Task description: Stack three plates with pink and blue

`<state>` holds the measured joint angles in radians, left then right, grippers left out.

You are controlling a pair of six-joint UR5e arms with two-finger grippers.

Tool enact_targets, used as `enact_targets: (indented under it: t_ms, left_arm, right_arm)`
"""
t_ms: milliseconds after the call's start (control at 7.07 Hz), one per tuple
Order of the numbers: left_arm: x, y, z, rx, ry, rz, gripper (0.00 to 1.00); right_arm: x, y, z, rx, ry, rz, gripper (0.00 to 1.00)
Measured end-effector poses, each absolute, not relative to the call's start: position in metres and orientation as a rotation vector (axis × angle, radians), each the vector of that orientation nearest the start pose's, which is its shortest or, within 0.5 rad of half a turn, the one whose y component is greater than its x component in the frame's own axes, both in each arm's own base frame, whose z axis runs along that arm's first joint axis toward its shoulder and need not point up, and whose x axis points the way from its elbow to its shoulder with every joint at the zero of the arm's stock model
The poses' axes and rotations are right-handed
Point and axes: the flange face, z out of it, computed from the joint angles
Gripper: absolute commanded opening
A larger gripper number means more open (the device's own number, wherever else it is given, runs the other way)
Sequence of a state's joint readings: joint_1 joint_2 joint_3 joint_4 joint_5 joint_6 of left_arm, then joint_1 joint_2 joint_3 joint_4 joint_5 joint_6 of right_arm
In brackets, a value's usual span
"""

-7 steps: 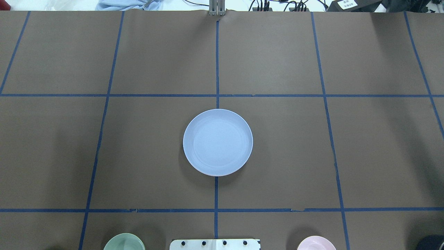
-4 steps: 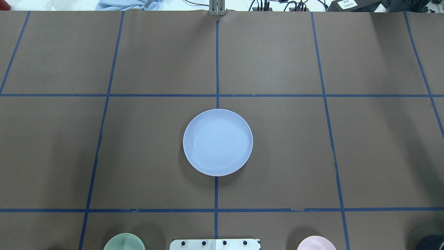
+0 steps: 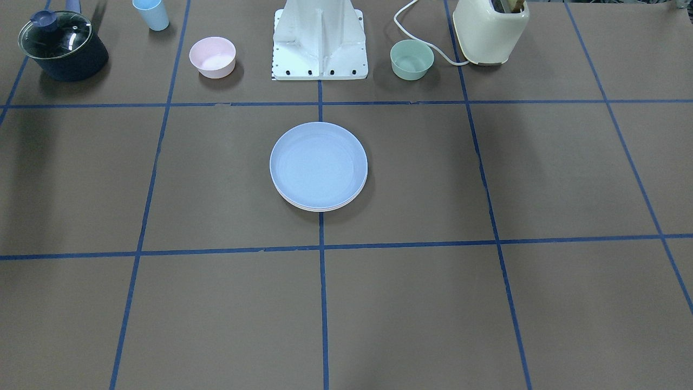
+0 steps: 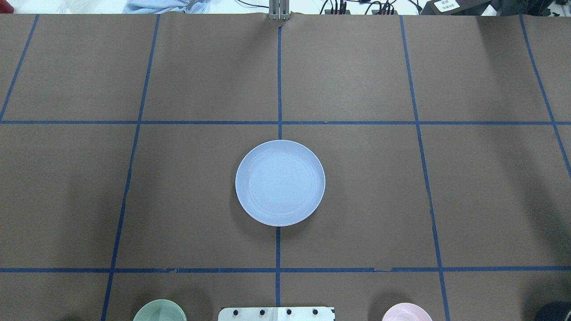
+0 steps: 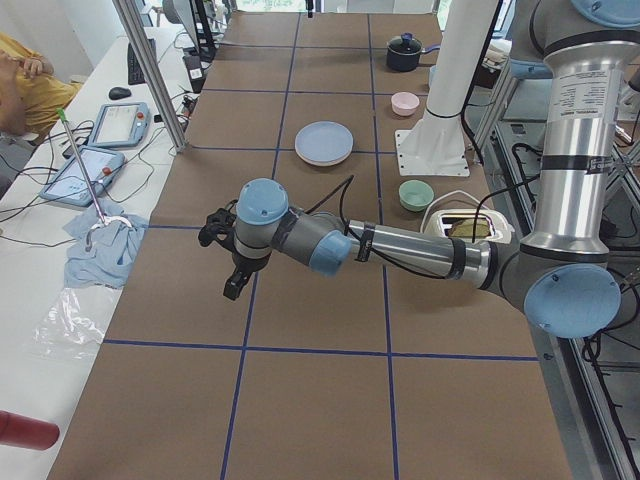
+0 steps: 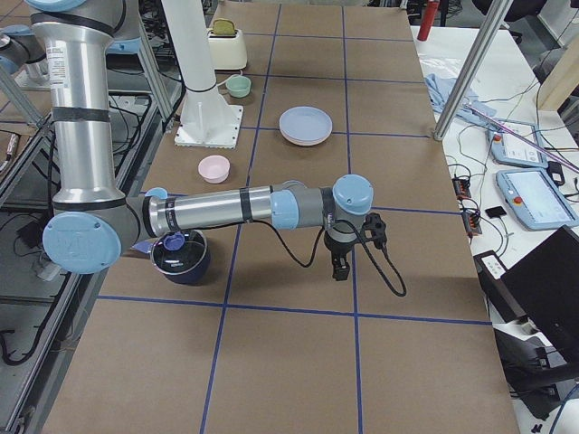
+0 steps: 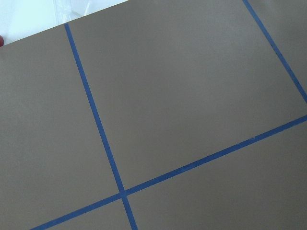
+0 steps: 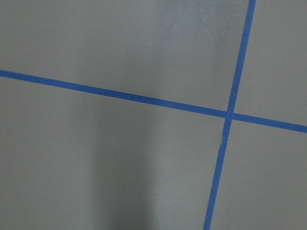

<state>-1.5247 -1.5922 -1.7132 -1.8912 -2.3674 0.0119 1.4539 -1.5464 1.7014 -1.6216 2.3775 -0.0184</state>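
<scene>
The plates (image 3: 318,168) are sitting stacked at the middle of the table (image 3: 162,325), blue on top. The left gripper (image 5: 232,288) and right gripper (image 6: 339,268) are hanging well apart from them; I cannot tell how wide either is standing.

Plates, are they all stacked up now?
Looks finished. The blue plate sits on top, with paler rims peeking out underneath, though I cannot count them. Nothing is in hand: the left gripper and right gripper hang over the table, away from the plates. Nothing seems left.
</scene>
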Motion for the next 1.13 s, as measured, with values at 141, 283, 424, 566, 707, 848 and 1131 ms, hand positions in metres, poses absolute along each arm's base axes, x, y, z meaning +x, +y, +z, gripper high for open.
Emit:
enact_targets:
  t_ms: [141, 283, 424, 566, 707, 848, 1131]
  left_arm:
    - [-0.038, -0.517, 0.537, 0.449, 0.79, 0.249, 0.99]
    - [-0.038, -0.516, 0.535, 0.451, 0.79, 0.249, 0.99]
    - [-0.038, -0.514, 0.537, 0.446, 0.792, 0.248, 0.99]
    - [-0.038, -0.512, 0.542, 0.435, 0.795, 0.244, 0.99]
    - [-0.038, -0.511, 0.547, 0.423, 0.799, 0.24, 0.99]
    - [-0.037, -0.511, 0.55, 0.406, 0.799, 0.233, 0.99]
    - [-0.037, -0.511, 0.553, 0.371, 0.798, 0.218, 0.99]
  right_arm:
    - [0.002, -0.507, 0.587, 0.051, -0.82, -0.167, 1.0]
    - [0.001, -0.506, 0.587, 0.046, -0.834, -0.166, 1.0]
    - [0.001, -0.506, 0.586, 0.047, -0.844, -0.166, 1.0]
    - [0.001, -0.505, 0.586, 0.048, -0.846, -0.167, 1.0]
    - [0.001, -0.503, 0.588, 0.048, -0.843, -0.167, 1.0]
    - [0.002, -0.501, 0.59, 0.046, -0.841, -0.165, 1.0]
    - [0.003, -0.497, 0.596, 0.036, -0.838, -0.157, 1.0]
